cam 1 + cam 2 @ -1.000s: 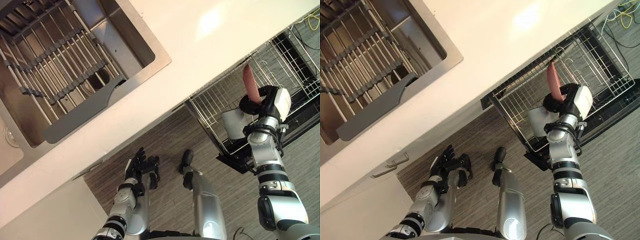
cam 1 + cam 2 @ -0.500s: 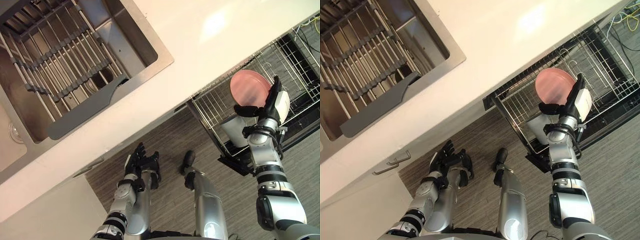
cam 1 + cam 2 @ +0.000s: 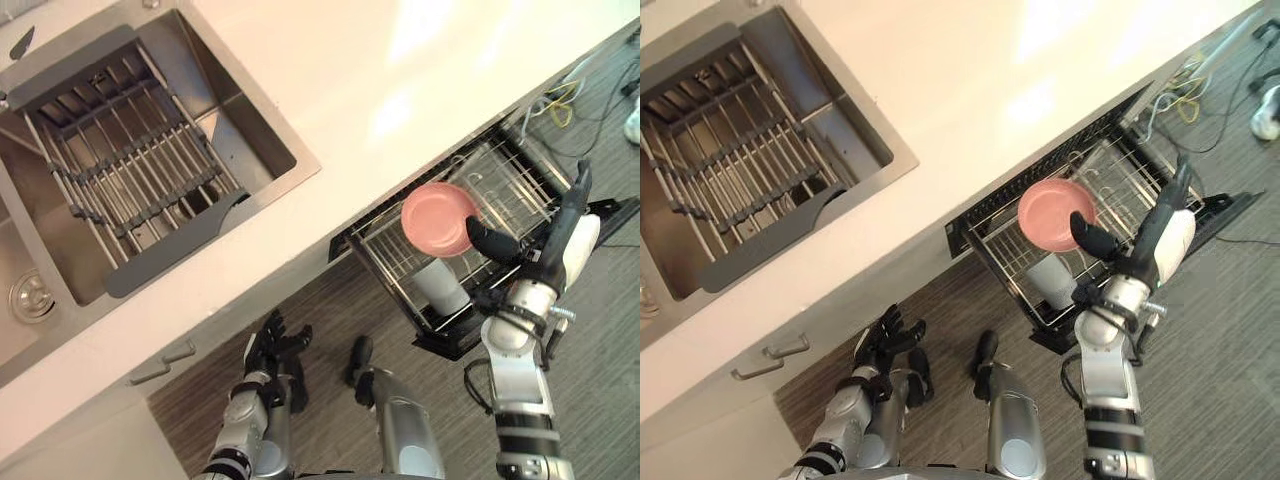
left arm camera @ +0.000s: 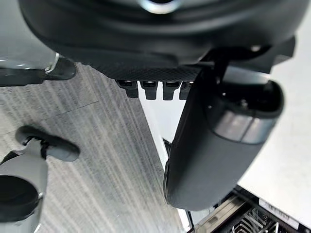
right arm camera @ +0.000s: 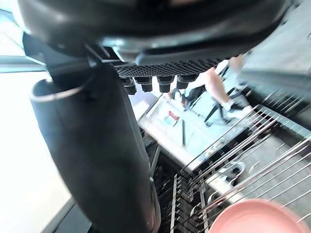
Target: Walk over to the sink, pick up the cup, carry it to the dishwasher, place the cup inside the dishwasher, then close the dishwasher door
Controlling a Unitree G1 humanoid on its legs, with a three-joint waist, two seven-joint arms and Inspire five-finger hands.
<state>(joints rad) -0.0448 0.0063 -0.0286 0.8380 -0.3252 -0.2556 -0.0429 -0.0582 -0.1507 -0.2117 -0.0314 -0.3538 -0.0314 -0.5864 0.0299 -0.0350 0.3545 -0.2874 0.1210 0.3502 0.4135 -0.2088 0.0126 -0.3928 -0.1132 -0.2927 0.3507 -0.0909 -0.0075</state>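
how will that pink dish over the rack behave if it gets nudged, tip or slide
The pink dish looks rigid, smooth and shallow, so it would probably slide rather than flex. It seems perched on thin wires of the rack near the open right hand, so a nudge might tip it.

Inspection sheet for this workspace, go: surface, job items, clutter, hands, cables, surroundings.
Surface: white counter with sink, grey rack inside.
Job's things: pink dish at the wire basket drawn out of the dishwasher; resting or not, cannot tell.
Clutter: pale cup in the basket.
Hands: right hand open beside the dish, contact unclear; left hand open, in the air in front of the cabinet.
Cables: yellow and white cables on the floor beyond the dishwasher.
Surroundings: grey plank floor; cabinet handle below the counter.
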